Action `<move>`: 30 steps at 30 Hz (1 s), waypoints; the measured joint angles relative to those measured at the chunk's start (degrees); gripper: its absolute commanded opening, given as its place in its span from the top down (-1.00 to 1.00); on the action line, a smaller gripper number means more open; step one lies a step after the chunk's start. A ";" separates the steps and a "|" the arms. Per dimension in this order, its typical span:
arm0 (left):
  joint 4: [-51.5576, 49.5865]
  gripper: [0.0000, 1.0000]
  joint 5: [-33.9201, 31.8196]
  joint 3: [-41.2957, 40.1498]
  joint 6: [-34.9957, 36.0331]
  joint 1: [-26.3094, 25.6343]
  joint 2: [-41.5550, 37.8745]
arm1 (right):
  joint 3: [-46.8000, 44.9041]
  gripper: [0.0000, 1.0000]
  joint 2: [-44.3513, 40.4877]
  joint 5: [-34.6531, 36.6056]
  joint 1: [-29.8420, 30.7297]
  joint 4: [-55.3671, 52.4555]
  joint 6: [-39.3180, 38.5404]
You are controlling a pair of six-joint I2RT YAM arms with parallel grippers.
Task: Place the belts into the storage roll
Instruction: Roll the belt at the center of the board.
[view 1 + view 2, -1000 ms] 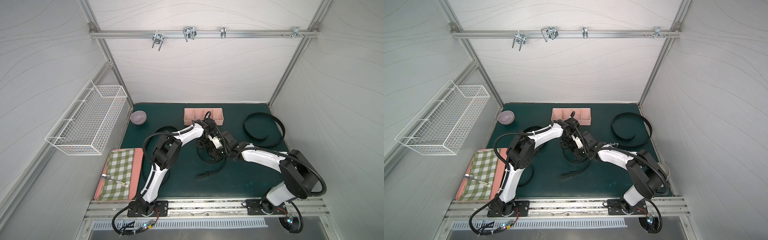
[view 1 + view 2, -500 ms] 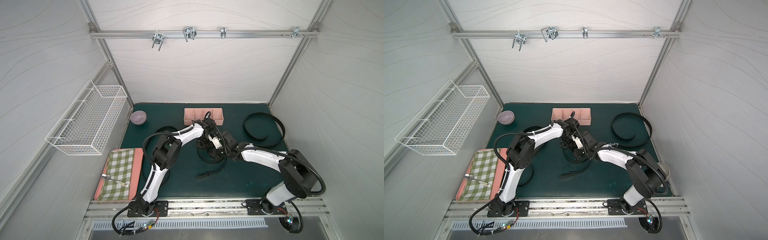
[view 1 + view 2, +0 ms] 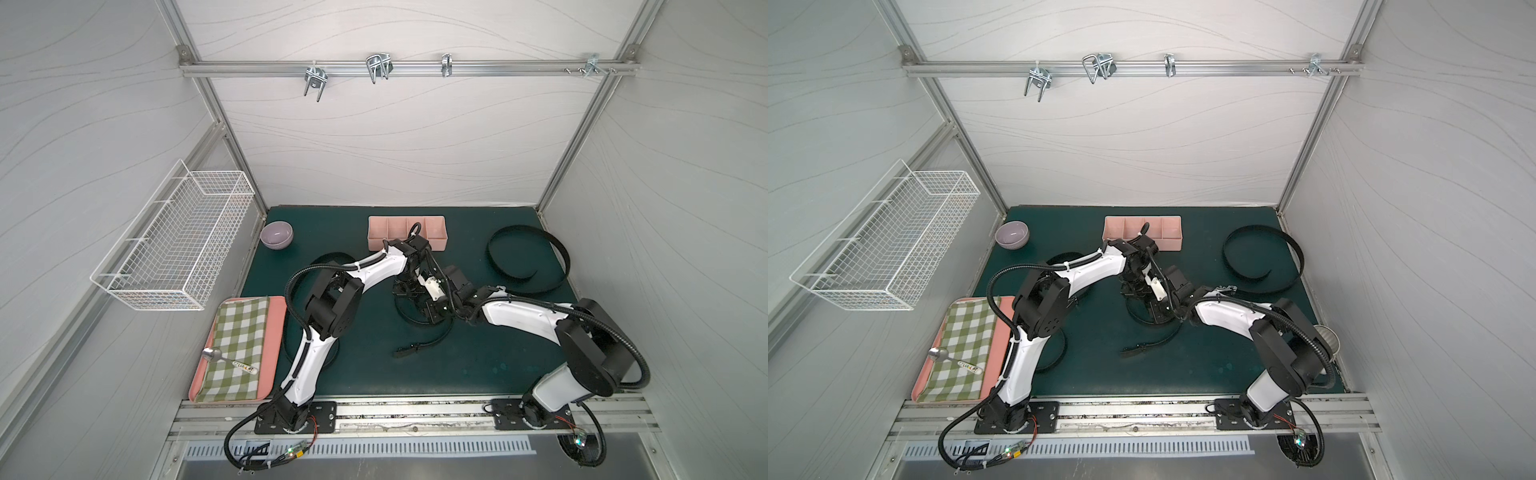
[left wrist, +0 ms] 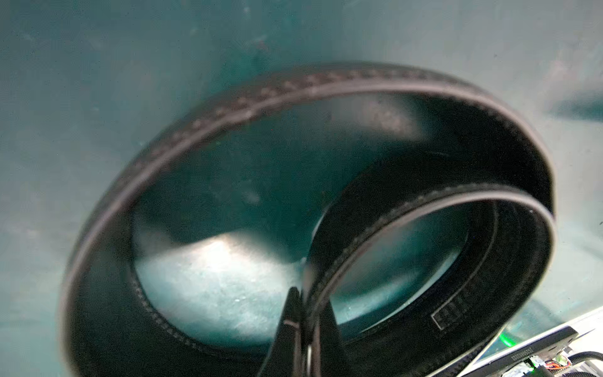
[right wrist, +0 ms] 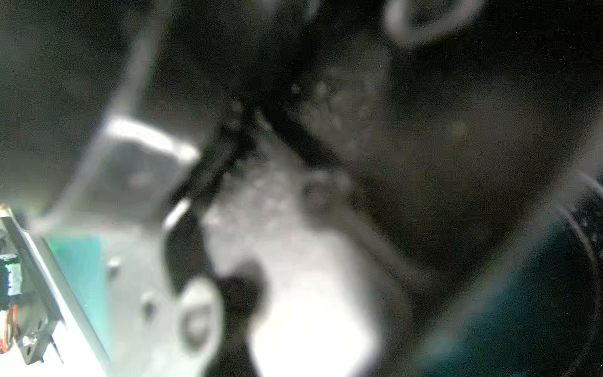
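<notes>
Pinching left gripper (image 4: 306, 313): fingers pressed together on the belt (image 4: 261, 98) coil's strap.
Right gripper (image 3: 432, 311): pressed together, at left's 5 o'clock, over same coil; hold unclear, blurred.

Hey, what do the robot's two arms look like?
The left arm and right arm have glossy white links, bulky black joints and black ribbed cables looping alongside. The left end effector is dark, narrow and tapering.

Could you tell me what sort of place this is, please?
Probably a robot test cell rather than a home: panel walls on an aluminium frame, a left arm and right arm bolted to a front rail, and staged props like a wire basket and bowl.
</notes>
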 measured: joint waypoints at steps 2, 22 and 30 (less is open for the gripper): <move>0.07 1.00 0.07 -0.11 0.00 0.04 0.00 | -0.02 0.66 0.00 0.09 0.00 0.02 0.07; 8.85 -0.82 0.35 -12.04 -1.07 0.15 -8.26 | -3.34 1.00 -2.45 0.02 -1.05 3.02 0.48; 21.16 -0.98 -5.27 -31.80 -2.08 0.31 -37.20 | -5.92 1.00 -5.18 -2.36 -5.42 3.89 0.66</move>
